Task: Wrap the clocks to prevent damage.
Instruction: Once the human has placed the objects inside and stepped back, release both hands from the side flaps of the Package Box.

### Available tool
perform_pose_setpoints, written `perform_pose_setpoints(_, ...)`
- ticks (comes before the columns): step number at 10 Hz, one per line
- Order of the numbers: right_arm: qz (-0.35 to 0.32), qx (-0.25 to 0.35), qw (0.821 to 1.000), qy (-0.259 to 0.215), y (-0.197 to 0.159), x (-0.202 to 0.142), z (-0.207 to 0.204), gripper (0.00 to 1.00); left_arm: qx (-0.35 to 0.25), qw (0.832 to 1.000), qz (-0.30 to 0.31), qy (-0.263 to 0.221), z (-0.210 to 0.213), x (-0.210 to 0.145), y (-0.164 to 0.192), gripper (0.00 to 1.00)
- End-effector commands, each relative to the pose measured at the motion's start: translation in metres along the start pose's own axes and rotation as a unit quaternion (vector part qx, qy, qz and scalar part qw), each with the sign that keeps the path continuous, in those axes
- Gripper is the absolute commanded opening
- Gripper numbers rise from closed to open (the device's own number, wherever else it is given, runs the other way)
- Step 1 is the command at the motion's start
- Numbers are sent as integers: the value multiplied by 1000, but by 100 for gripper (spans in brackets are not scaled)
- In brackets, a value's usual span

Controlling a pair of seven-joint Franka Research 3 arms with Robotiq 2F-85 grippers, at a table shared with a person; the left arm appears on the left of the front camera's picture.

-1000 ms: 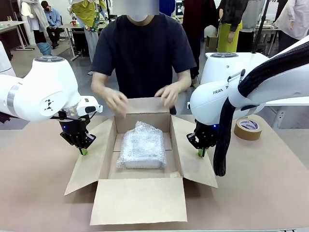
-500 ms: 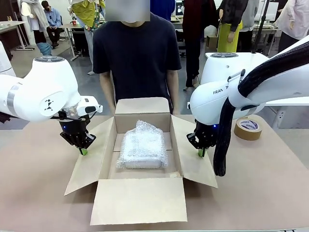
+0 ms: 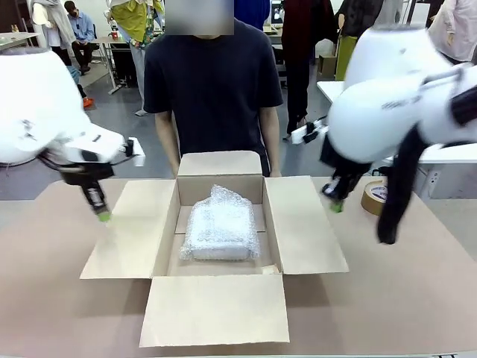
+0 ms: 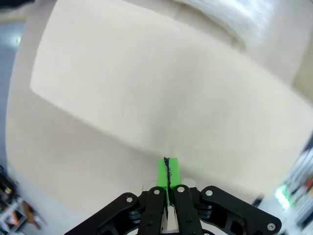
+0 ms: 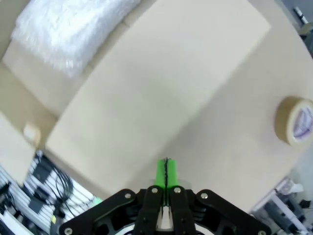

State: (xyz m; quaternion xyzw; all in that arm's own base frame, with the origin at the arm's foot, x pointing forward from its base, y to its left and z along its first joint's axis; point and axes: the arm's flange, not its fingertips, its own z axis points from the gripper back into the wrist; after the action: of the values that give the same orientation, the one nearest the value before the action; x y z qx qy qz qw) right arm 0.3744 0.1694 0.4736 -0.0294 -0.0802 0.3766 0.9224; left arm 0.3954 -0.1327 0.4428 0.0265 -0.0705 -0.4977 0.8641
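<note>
Seeing bubble-wrapped clock (image 3: pixel 220 224) in middle of open box (image 3: pixel 220 165). Both pinched closed, empty: left gripper (image 3: pixel 103 215), right gripper (image 3: pixel 337 206). I'd guess light, squashy, slippery, fragile; grip long sides gently.

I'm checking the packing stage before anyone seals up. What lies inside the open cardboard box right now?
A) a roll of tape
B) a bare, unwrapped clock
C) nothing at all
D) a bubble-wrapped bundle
D: a bubble-wrapped bundle lies on the floor of the open cardboard box, while the tape roll sits outside it, off to the right.
</note>
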Motion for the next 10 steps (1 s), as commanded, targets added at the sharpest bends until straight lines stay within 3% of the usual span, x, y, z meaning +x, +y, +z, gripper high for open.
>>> perform_pose_setpoints(1, 27, -27, 999, 24, -15, -35, 43, 1, 33, 998, -57, 19, 40, -43, 3, 0)
perform_pose_setpoints(4, 8, -9, 999, 41, -28, -49, 57, 1, 83, 993, -76, 33, 74, -76, 1, 0)
perform_pose_setpoints(5, 16, -18, 999, 25, -22, -53, 64, 1, 97, 994, -30, 25, 75, -76, 2, 0)
perform_pose_setpoints(6, 16, -18, 999, 25, -22, -53, 64, 1, 65, 995, -70, 32, 80, -68, 6, 0)
perform_pose_setpoints(8, 13, -13, 999, 30, -24, -56, 66, 1, 78, 995, -60, 28, 88, -74, 4, 0)
perform_pose_setpoints(9, 157, 13, 987, 17, -31, -65, 72, 1, 24, 986, -161, 21, 97, -77, 6, 0)
perform_pose_setpoints(10, 264, 50, 963, 11, -39, -75, 74, 1, 16, 973, -229, 35, 108, -84, 10, 0)
